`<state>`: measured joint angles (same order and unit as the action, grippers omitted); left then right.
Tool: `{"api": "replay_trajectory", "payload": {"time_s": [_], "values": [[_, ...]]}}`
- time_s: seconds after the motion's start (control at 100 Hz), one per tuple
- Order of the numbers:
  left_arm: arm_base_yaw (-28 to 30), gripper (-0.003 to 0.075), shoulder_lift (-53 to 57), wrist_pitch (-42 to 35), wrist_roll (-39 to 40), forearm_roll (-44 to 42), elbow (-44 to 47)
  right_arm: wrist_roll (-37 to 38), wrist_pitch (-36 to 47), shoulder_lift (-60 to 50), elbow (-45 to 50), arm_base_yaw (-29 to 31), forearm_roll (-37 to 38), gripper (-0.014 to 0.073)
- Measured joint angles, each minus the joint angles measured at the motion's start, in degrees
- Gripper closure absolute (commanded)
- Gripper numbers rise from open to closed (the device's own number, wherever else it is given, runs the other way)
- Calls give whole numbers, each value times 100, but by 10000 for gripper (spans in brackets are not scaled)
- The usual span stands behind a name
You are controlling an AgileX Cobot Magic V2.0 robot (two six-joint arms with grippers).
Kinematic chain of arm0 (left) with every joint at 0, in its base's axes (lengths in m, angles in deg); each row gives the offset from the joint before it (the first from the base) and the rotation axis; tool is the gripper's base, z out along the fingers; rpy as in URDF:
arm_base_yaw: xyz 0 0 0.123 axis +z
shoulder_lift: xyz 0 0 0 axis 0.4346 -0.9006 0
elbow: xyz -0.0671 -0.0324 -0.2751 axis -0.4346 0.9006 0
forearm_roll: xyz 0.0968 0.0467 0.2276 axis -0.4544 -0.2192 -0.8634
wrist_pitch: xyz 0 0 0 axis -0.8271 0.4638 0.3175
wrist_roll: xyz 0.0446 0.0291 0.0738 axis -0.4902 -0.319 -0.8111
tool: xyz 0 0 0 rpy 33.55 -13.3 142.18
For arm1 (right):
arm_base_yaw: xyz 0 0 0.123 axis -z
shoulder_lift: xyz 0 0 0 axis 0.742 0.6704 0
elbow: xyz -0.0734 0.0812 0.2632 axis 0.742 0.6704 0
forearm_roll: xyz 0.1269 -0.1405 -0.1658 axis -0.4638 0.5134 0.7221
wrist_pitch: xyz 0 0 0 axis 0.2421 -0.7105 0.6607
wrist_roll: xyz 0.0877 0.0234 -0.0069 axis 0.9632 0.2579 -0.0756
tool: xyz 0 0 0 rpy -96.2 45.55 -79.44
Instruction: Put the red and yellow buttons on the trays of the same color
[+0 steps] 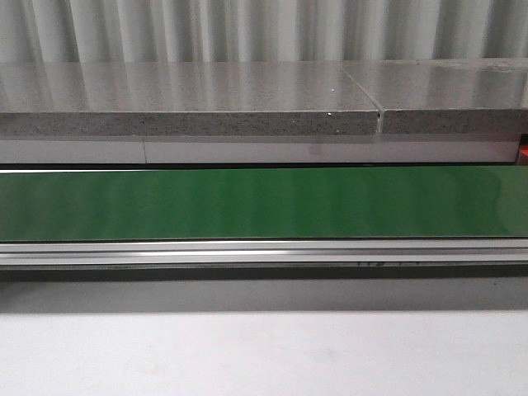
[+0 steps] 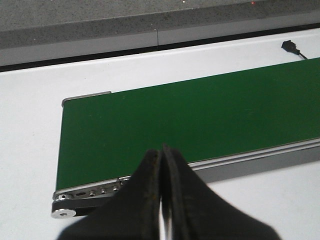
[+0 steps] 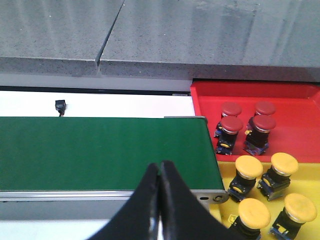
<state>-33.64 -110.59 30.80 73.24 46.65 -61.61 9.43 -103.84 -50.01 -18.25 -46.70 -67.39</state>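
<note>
Both pincers, left pincer [image 2: 161,200] and right pincer [image 3: 160,200], hover closed and empty above the green belt [image 3: 100,150]. Red buttons [image 3: 245,125] occupy the red tray [image 3: 300,100], yellow buttons [image 3: 267,192] the yellow tray [image 3: 312,175]: sorting appears complete.

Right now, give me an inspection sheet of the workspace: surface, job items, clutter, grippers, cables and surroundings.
Surface: green belt bare, on a white table.
Job's things: four red buttons in the red tray; four yellow buttons in the yellow tray, beside the belt's end.
Clutter: nothing seen.
Grippers: left gripper shut, empty; right gripper shut, empty.
Cables: black plug and lead on the table behind the belt.
Surroundings: grey stone ledge, corrugated wall.
</note>
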Motion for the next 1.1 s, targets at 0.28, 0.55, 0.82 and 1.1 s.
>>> {"api": "replay_trajectory", "payload": {"time_s": [0.28,0.55,0.82,1.1], "values": [[0,740,0,0,0,0,0,-13,635,-568,830,0,0,651],[0,740,0,0,0,0,0,-13,2526,-723,1914,0,6,651],[0,740,0,0,0,0,0,-13,3440,-1006,2671,0,6,651],[0,740,0,0,0,-9,0,-13,3714,-1020,2829,0,6,651]]}}
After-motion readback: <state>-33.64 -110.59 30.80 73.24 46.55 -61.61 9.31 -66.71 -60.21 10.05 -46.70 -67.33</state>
